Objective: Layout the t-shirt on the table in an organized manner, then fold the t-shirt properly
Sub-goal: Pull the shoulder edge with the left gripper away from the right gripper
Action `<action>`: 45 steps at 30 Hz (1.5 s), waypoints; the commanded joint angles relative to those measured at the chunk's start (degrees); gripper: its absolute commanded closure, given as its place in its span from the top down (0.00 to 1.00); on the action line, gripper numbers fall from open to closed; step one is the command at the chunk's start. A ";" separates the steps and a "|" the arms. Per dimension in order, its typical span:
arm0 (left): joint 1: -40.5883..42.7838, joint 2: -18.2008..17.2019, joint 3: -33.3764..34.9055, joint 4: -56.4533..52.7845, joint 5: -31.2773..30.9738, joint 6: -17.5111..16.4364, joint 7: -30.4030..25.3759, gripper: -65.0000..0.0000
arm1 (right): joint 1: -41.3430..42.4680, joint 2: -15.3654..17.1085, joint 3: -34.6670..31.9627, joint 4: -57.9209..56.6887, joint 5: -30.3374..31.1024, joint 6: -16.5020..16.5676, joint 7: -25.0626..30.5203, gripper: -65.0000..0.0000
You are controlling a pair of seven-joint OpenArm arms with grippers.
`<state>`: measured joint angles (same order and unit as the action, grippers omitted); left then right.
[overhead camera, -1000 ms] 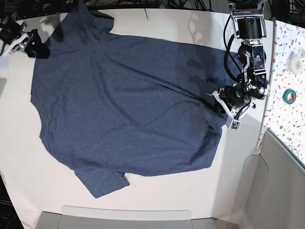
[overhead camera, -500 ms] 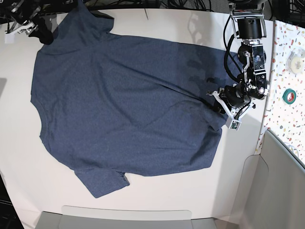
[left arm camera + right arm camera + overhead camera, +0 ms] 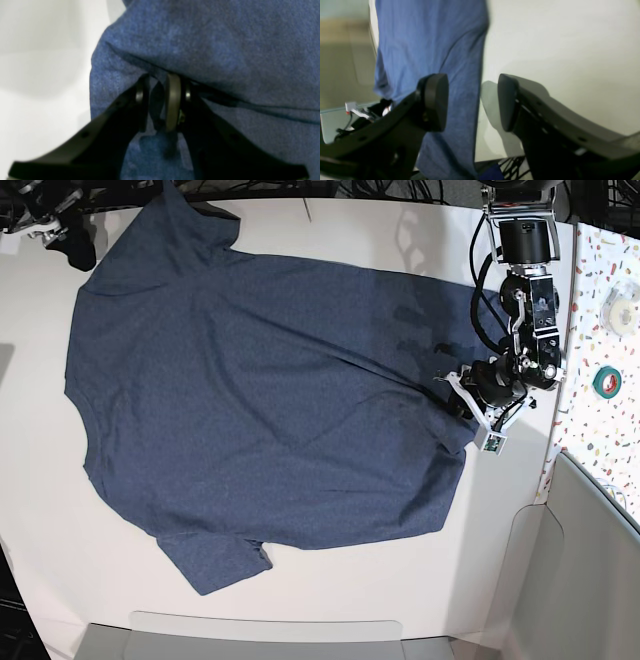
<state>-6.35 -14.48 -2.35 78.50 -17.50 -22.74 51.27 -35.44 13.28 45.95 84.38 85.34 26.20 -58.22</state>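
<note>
The dark navy t-shirt [image 3: 260, 400] lies spread flat on the white table [image 3: 340, 595], plain face up, one sleeve toward the near edge and one at the far edge. At the shirt's right edge my left gripper [image 3: 456, 396] is shut on a pinched fold of the cloth; the left wrist view shows the fingers [image 3: 172, 100] closed on the blue fabric [image 3: 225, 50]. My right gripper [image 3: 70, 242] hovers open at the far left corner, off the shirt. In the right wrist view its pads [image 3: 436, 102] stand wide apart with the shirt [image 3: 427, 37] below them.
A speckled strip [image 3: 600, 330] runs along the right, carrying a green tape roll [image 3: 607, 381] and a white roll [image 3: 625, 310]. A grey panel [image 3: 590, 560] stands at the near right. Cables [image 3: 330, 188] lie behind the far edge.
My right gripper has drawn back from the shirt's far left shoulder toward the far left corner. The left gripper and the shirt have stayed put.
</note>
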 commanded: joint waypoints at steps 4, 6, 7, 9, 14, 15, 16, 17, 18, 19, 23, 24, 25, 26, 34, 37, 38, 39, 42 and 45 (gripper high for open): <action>0.42 -0.16 0.37 -0.74 1.63 0.02 3.90 0.19 | 1.02 -0.14 -0.11 0.68 -0.34 0.13 -0.03 0.49; 0.33 -0.16 0.37 -0.74 1.63 0.02 3.90 0.19 | 2.17 -1.98 -0.11 0.68 -0.34 0.13 -0.29 0.49; 0.33 -0.16 0.37 -0.74 1.63 0.02 3.90 0.19 | 2.78 -2.68 -0.11 0.85 -0.34 0.05 -0.38 0.49; 0.33 -0.16 0.37 -0.74 1.63 0.02 3.90 0.19 | 3.66 -4.09 -1.25 0.85 -0.34 0.05 -0.47 0.49; 0.33 -0.16 0.37 -0.74 1.63 0.02 3.90 0.19 | 4.28 -5.67 -5.21 0.85 -0.34 0.05 -0.47 0.49; 0.33 -0.16 0.37 -0.74 1.63 0.02 3.90 0.19 | 4.19 -5.67 -6.09 0.94 -0.64 0.05 -0.47 0.49; 0.33 -0.16 0.37 -0.74 1.63 0.02 3.90 0.19 | 4.10 -5.67 -6.61 0.94 -0.99 0.05 -0.47 0.49; 0.33 -0.16 0.37 -0.74 1.63 0.02 3.90 0.19 | 4.01 -5.67 -6.97 0.94 -1.16 0.05 -0.47 0.48; 0.33 -0.16 0.37 -0.74 1.63 0.02 3.90 0.19 | 4.01 -5.67 -7.05 0.85 -1.25 0.05 -0.47 0.48; 0.33 -0.16 0.37 -0.74 1.63 0.02 3.99 0.19 | 3.92 -5.67 -7.05 0.85 -1.25 0.05 -0.47 0.48; 0.33 -0.16 0.20 -0.57 1.45 0.02 4.51 0.19 | 4.19 -5.41 -7.05 0.94 -2.22 -0.04 -0.47 0.16; 0.33 -0.16 0.11 -0.57 1.45 0.02 4.51 0.19 | 4.19 -5.41 -7.05 0.94 -2.75 -0.13 -0.47 0.03; 0.33 -0.16 0.02 -0.48 1.45 0.02 4.51 0.19 | 4.19 -5.41 -7.05 1.03 -3.19 -0.66 -0.47 0.00; 0.33 -0.16 -0.07 -0.39 1.36 0.02 4.51 0.19 | 4.19 -5.41 -7.05 1.03 -3.36 -1.80 -0.55 0.00; 4.46 -0.25 -7.89 10.25 1.28 -0.33 11.64 0.21 | 4.01 -5.32 -6.97 1.03 -3.27 -3.73 -0.55 0.00; 6.66 -0.25 -11.23 15.35 1.19 -0.51 14.01 0.29 | 4.19 -5.32 -6.97 1.03 -3.27 -3.73 -0.55 0.00; 7.45 -0.25 -12.29 16.75 1.19 -0.51 14.45 0.32 | 4.28 -5.32 -6.97 1.03 -3.27 -3.82 -0.55 0.00; 8.42 -0.25 -13.34 17.98 1.19 -0.51 14.89 0.33 | 4.28 -5.32 -6.97 1.03 -3.36 -3.82 -0.55 0.00; 11.40 -0.25 -16.51 20.80 0.75 -0.51 15.15 0.34 | 4.36 -5.32 -6.97 1.03 -3.36 -3.82 -0.55 0.00; 13.87 -0.33 -20.29 21.59 -3.65 -0.51 15.15 0.34 | 5.07 -5.32 -6.97 1.03 -3.36 -3.82 -0.55 0.00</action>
<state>7.97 -13.96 -22.15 98.87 -20.80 -23.42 67.09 -30.79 7.55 39.09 84.97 82.87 23.09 -59.33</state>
